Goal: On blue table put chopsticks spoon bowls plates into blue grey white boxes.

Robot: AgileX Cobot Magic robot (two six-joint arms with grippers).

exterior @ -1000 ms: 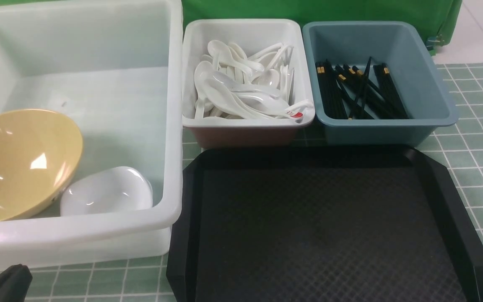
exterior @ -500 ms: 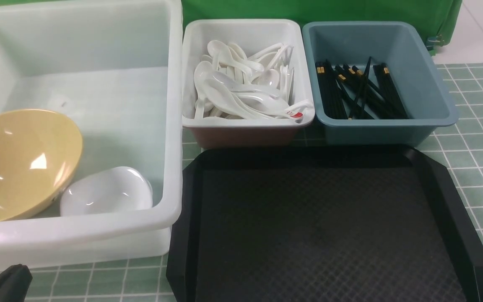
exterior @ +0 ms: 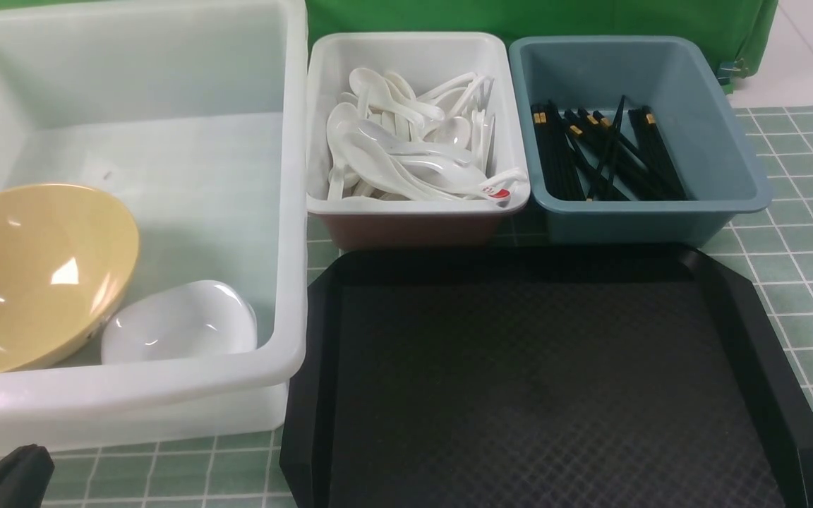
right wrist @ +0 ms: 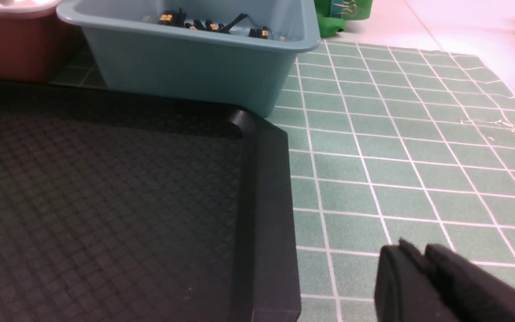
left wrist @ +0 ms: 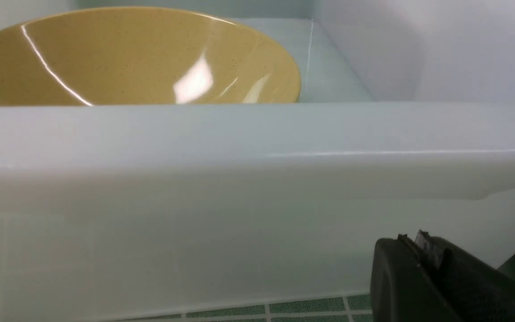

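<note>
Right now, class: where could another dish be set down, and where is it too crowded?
Free: the black tray, and the large white tub's floor beyond the yellow bowl and white plate. Crowded: the spoon box and chopstick box.

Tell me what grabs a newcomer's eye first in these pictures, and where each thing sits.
The big yellow bowl stands out, tilted in the near left corner of the large white tub, with a small white dish beside it. Behind the bare black tray sit a white box heaped with white spoons and, to its right, a blue-grey box of black chopsticks.
</note>
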